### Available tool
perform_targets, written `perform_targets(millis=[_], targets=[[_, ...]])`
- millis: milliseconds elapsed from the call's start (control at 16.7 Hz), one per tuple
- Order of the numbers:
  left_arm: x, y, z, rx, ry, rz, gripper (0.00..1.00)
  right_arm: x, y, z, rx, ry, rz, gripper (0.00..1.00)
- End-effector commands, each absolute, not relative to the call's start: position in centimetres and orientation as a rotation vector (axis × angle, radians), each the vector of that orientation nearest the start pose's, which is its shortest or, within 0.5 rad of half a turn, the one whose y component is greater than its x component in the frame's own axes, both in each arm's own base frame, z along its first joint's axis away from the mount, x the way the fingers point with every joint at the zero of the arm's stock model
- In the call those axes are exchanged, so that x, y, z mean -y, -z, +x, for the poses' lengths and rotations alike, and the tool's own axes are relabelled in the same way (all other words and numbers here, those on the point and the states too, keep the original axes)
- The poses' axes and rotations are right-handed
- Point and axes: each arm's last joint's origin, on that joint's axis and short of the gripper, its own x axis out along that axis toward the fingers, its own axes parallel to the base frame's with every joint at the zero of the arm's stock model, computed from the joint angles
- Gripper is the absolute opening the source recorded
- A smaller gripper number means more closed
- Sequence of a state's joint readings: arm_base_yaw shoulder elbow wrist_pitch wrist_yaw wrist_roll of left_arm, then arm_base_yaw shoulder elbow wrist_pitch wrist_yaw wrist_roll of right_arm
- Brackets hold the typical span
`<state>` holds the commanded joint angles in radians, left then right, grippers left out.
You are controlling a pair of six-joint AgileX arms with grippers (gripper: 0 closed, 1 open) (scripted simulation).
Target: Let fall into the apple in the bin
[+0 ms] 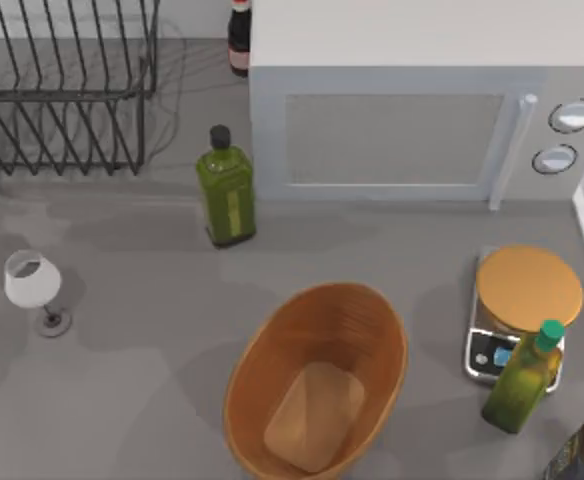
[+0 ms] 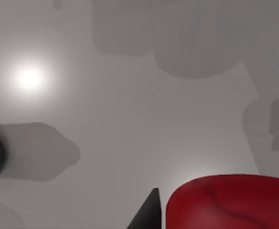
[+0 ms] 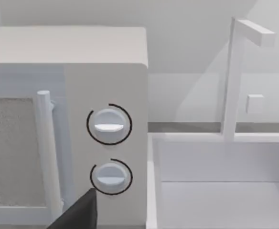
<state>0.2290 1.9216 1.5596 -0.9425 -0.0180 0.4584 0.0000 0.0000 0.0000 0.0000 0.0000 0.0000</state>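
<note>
The bin [image 1: 367, 325], an oval orange-brown basket with a paler flat bottom, sits front and centre on the grey table and holds nothing. The apple [image 2: 230, 202] is red and rounded, close up in the left wrist view, high above the grey surface. My left gripper [image 2: 201, 222] is shut on it, with one black fingertip [image 2: 149, 214] right beside the fruit. A single black fingertip [image 3: 82, 212] of my right arm shows in the right wrist view, facing the microwave's two knobs [image 3: 109, 125].
A white microwave [image 1: 402, 130] fills the back right. A green bottle [image 1: 227, 190] stands behind the bin; another [image 1: 522, 380] stands by the orange-topped scale [image 1: 527, 290]. A wine glass [image 1: 34, 285] is at left, a wire rack [image 1: 62, 90] at back left.
</note>
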Motion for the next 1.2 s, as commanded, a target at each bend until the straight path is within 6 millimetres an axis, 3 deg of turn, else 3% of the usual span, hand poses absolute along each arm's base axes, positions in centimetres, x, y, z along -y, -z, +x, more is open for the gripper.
perform_targets(millis=[120, 300, 480, 840, 1020, 1200], targets=[[-9.0, -24.3, 37.3, -1.351, 0.108, 0.235, 0.0, 0.1, -16.0, 10.6, 0.0, 0.0, 0.0, 1.0], [-8.6, -25.8, 35.4, -1.432, 0.164, 0.203, 0.0, 0.1, -16.0, 10.6, 0.0, 0.0, 0.0, 1.0], [-8.5, -26.3, 34.1, -1.476, 0.2, 0.182, 0.0, 0.1, -16.0, 10.6, 0.0, 0.0, 0.0, 1.0], [-8.0, -26.2, 34.3, -1.48, 0.22, 0.195, 0.0, 0.1, -16.0, 10.6, 0.0, 0.0, 0.0, 1.0], [-4.5, -26.1, 34.8, -1.458, 0.338, 0.29, 0.0, 0.1, -16.0, 10.6, 0.0, 0.0, 0.0, 1.0], [2.3, -26.2, 34.9, -1.405, 0.539, 0.47, 0.0, 0.1, -16.0, 10.6, 0.0, 0.0, 0.0, 1.0]])
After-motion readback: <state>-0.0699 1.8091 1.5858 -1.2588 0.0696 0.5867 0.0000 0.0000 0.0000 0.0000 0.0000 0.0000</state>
